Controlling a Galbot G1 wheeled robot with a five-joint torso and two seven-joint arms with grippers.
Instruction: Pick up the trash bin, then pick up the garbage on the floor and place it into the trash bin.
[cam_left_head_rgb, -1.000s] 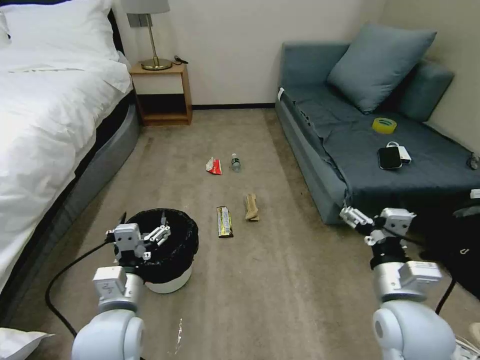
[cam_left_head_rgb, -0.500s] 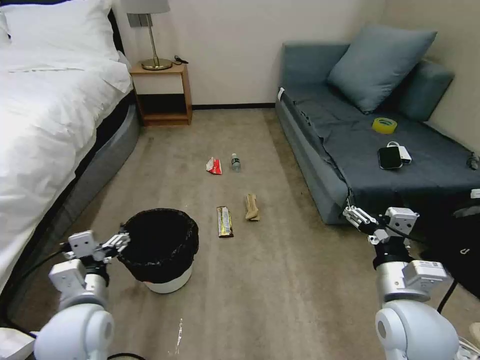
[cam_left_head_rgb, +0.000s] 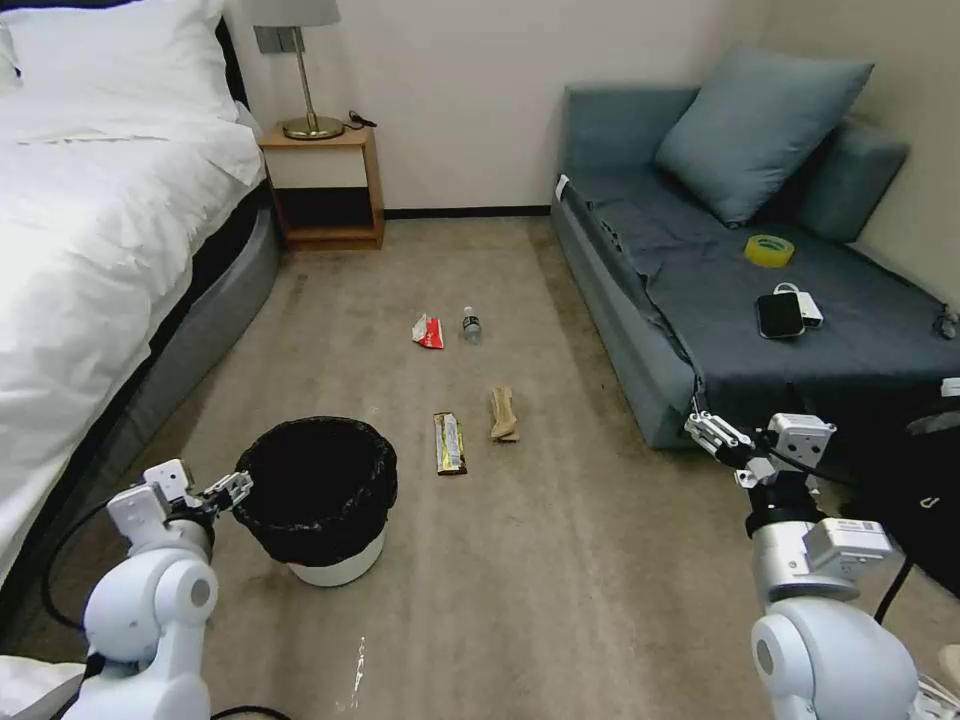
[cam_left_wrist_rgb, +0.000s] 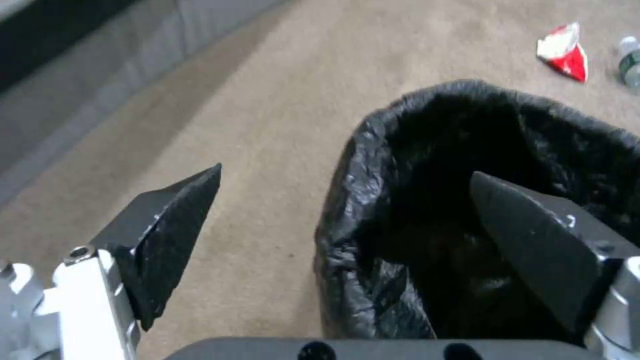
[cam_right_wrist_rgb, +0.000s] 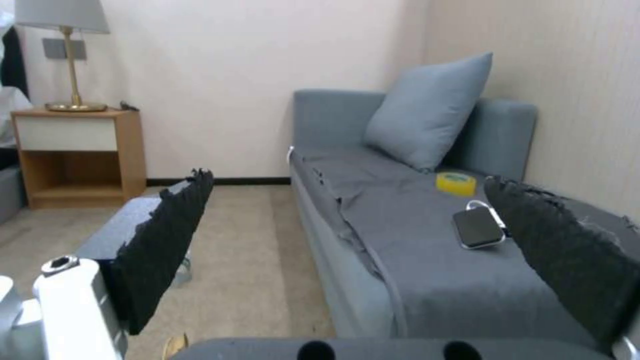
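**Left gripper straddles the bin's rim on a bedroom floor**

A beige carpet (cam_left_head_rgb: 560, 560) runs between a white-sheeted bed (cam_left_head_rgb: 90, 250) on the left and a blue-grey sofa (cam_left_head_rgb: 700, 300) on the right, with a wooden nightstand (cam_left_head_rgb: 325, 190) and a brass lamp (cam_left_head_rgb: 305, 70) against the far wall.

At the near left, the left gripper (cam_left_head_rgb: 232, 489) sits at the left edge of the trash bin (cam_left_head_rgb: 318, 500), its fingers spread wide. In the left wrist view, one dark finger (cam_left_wrist_rgb: 177, 225) hangs outside the bin over the carpet and the other is over the bag-lined opening, so the rim lies between them; nothing is clamped. The bin stands upright on the carpet, white at the base, its crinkly black bag (cam_left_wrist_rgb: 373, 210) folded over the rim.

The garbage lies on the floor farther out, toward the middle of the room. A crumpled red-white wrapper (cam_left_head_rgb: 427, 332) lies farthest off, with a tiny clear bottle (cam_left_head_rgb: 471, 326) just to its right. Nearer, a long gold-dark snack wrapper (cam_left_head_rgb: 449, 443) lies to the right of the bin, and a tan paper piece (cam_left_head_rgb: 503, 415) just beside it, farther right.

At the near right, the right gripper (cam_left_head_rgb: 712, 434) is held up in front of the sofa's near corner, fingers apart and empty. On the sofa seat lie a yellow tape roll (cam_left_head_rgb: 768, 249) and a black phone (cam_left_head_rgb: 779, 315), with a cushion (cam_left_head_rgb: 755, 130) at the far end.
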